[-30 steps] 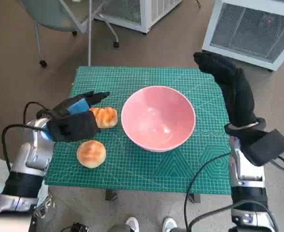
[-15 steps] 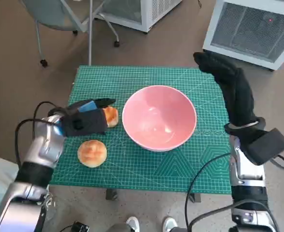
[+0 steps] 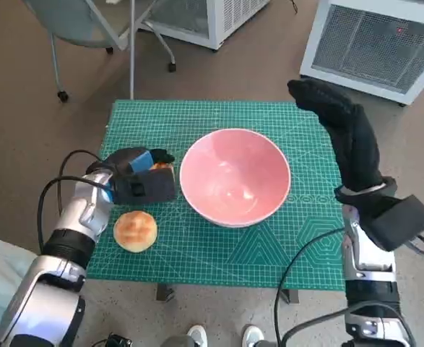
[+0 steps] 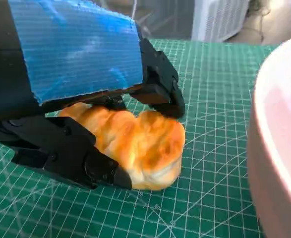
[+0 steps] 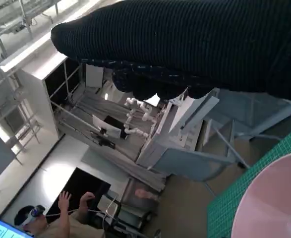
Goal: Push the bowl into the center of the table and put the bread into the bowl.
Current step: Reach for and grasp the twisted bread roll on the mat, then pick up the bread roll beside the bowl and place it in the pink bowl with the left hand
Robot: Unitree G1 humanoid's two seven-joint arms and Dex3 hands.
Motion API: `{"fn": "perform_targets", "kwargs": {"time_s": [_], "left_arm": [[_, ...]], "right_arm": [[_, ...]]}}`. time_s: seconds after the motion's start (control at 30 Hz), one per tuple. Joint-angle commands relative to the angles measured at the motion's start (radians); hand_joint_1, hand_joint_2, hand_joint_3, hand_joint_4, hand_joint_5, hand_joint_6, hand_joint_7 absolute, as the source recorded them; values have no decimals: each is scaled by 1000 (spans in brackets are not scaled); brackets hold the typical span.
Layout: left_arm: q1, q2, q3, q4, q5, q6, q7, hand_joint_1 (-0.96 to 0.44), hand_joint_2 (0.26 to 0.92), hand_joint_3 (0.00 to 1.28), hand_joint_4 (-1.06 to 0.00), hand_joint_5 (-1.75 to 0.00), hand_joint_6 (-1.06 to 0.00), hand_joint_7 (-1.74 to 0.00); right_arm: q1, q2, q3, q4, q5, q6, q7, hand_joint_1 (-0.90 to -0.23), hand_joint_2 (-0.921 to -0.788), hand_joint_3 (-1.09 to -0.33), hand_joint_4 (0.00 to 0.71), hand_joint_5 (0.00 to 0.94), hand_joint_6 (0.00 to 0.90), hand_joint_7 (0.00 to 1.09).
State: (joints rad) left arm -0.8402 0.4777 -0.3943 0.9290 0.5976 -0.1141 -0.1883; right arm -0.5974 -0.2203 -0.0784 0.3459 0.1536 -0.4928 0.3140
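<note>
The pink bowl (image 3: 235,176) stands upright near the middle of the green mat (image 3: 197,267); its rim also shows in the left wrist view (image 4: 284,129) and the right wrist view (image 5: 274,208). Just left of it lies a golden braided bread (image 3: 161,168), resting on the mat. My left hand (image 3: 139,177) covers it, and the left wrist view shows black fingers (image 4: 160,84) over the bread (image 4: 145,144) and the thumb under its near side. A round bun (image 3: 135,230) lies apart, nearer me. My right hand (image 3: 342,123) is raised by the mat's right edge and holds nothing.
A chair (image 3: 89,22) stands beyond the table's far left corner, and white slatted units (image 3: 385,43) stand at the back. Shoes (image 3: 222,336) show at the near edge. A person (image 5: 61,218) sits far off in the right wrist view.
My left hand has come down onto the braided bread and closed round it, hiding most of it. The bowl, the round bun and my right hand have stayed put.
</note>
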Motion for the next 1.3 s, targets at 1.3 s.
{"fn": "perform_targets", "kwargs": {"time_s": [1.3], "left_arm": [[197,-41,172,-949,-69,-114,43,0,920,50,-734,-1188,-639,-1077]], "right_arm": [[37,14,-13,7,23,11,24,-649,-921,-716,220,3,-1,551]]}}
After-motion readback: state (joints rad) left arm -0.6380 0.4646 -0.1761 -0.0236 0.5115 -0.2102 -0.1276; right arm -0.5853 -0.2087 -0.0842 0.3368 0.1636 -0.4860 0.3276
